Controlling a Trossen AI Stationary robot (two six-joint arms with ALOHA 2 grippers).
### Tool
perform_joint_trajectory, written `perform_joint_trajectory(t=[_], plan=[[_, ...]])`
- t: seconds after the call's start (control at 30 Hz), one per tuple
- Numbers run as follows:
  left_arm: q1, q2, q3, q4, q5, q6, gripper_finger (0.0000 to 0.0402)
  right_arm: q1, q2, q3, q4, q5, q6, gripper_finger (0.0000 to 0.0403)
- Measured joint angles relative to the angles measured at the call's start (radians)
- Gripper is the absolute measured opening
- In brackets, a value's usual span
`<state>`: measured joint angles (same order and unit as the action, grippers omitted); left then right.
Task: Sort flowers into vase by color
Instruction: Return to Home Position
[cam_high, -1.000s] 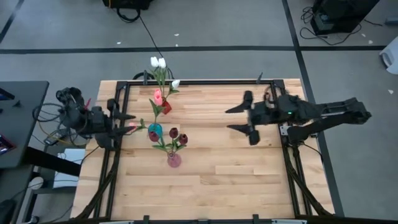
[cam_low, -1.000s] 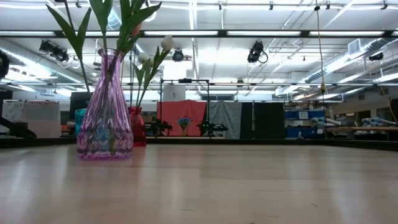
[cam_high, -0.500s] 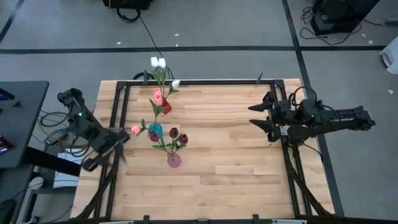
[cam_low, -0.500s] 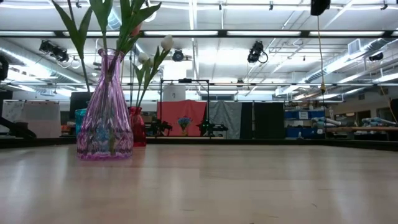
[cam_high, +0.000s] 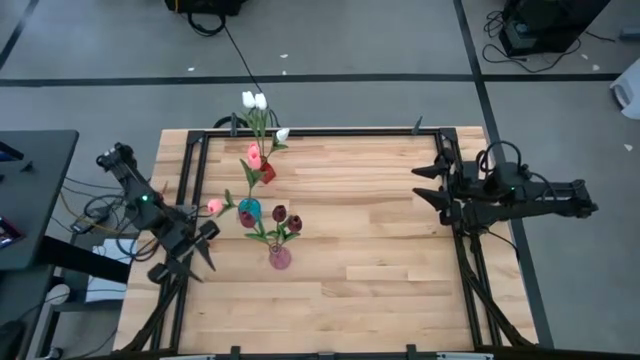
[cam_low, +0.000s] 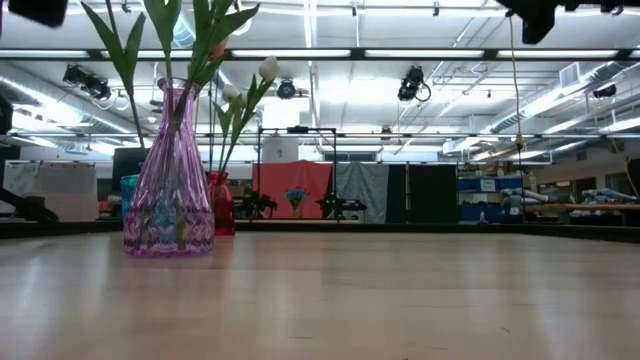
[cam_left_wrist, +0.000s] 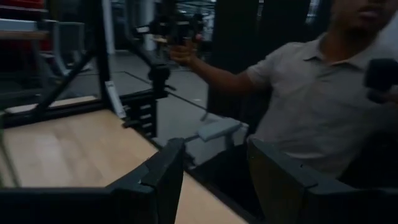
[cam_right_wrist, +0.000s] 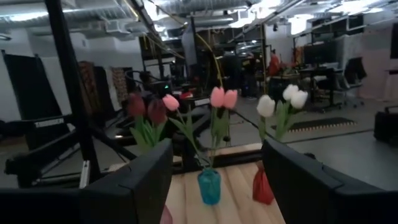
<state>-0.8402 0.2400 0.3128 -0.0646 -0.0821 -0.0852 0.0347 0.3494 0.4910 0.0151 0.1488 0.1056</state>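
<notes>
Three vases stand on the left half of the table. A red vase (cam_high: 266, 172) holds white tulips (cam_high: 254, 100). A blue vase (cam_high: 249, 211) holds pink tulips (cam_high: 215, 207). A purple vase (cam_high: 280, 257) holds dark red tulips (cam_high: 280, 213). In the right wrist view the dark red (cam_right_wrist: 146, 106), pink (cam_right_wrist: 217, 97) and white tulips (cam_right_wrist: 291, 94) stand in a row above the blue vase (cam_right_wrist: 209, 185) and red vase (cam_right_wrist: 261, 183). My left gripper (cam_high: 203, 247) is open, left of the purple vase near the table's left edge. My right gripper (cam_high: 428, 185) is open at the right edge, facing the vases.
A black frame (cam_high: 330, 131) runs around the wooden table top (cam_high: 370, 260), whose middle and right parts are bare wood. In the low view the purple vase (cam_low: 170, 180) stands in front of the red vase (cam_low: 222, 205). A person in a grey shirt (cam_left_wrist: 317, 106) stands beyond the table in the left wrist view.
My left gripper has drawn away from the pink tulip beside the blue vase, swinging toward the table's near-left corner and turning as it went. My right gripper has pulled back from over the table's right half to the right edge. The vases and tulips have stayed put.
</notes>
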Motion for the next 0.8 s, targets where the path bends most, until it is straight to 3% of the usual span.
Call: perform_joint_trajectory(t=[0.2,0.43,0.8], plan=[[0.000,-0.044,-0.118,0.119,-0.072,-0.004,0.0183,-0.050,-0.058,-0.126,0.076,0.000,0.008,0.0256],[0.000,-0.136,-0.194,0.143,-0.127,-0.001,0.0183,-0.123,-0.171,-0.255,0.126,-0.030,0.017,0.0250],[0.002,-0.240,-0.281,0.134,-0.200,0.006,0.0183,-0.245,-0.325,-0.371,0.119,-0.177,0.070,0.0232]])
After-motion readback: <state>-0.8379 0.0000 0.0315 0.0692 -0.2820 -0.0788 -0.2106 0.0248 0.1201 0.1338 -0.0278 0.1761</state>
